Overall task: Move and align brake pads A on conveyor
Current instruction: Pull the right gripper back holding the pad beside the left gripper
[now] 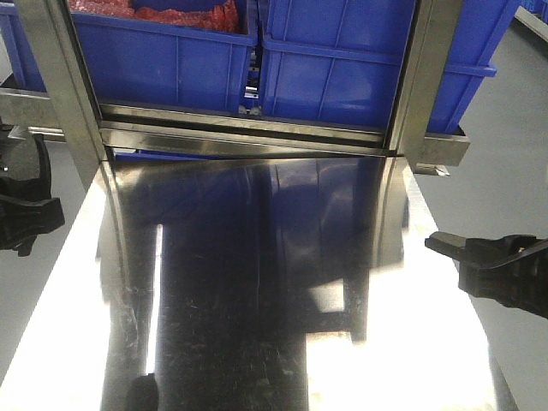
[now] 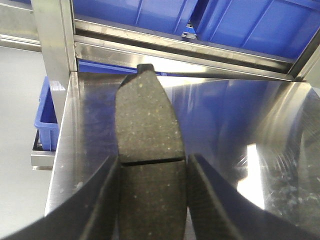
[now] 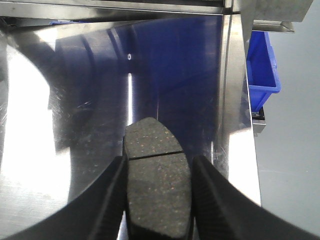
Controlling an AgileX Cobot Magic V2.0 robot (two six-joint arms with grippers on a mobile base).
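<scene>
Each gripper holds one brake pad A. In the left wrist view a dark grey, speckled pad [image 2: 149,120] with a centre groove sticks forward out of my left gripper [image 2: 153,162], both fingers pressed to its sides, above the left part of the steel table. In the right wrist view my right gripper [image 3: 158,161] is shut on a second pad [image 3: 154,145] near the table's right edge. From the front, the left gripper [image 1: 21,214] sits at the left edge of view and the right gripper [image 1: 441,244] at the right. The conveyor is out of view.
A shiny steel table [image 1: 257,300] fills the middle. Behind it stand two large blue bins [image 1: 171,51] [image 1: 342,68] on a steel frame with uprights [image 1: 60,86] [image 1: 424,77]. Blue bins low on the frame show past the table's edges, on the left [image 2: 45,120] and on the right [image 3: 262,70].
</scene>
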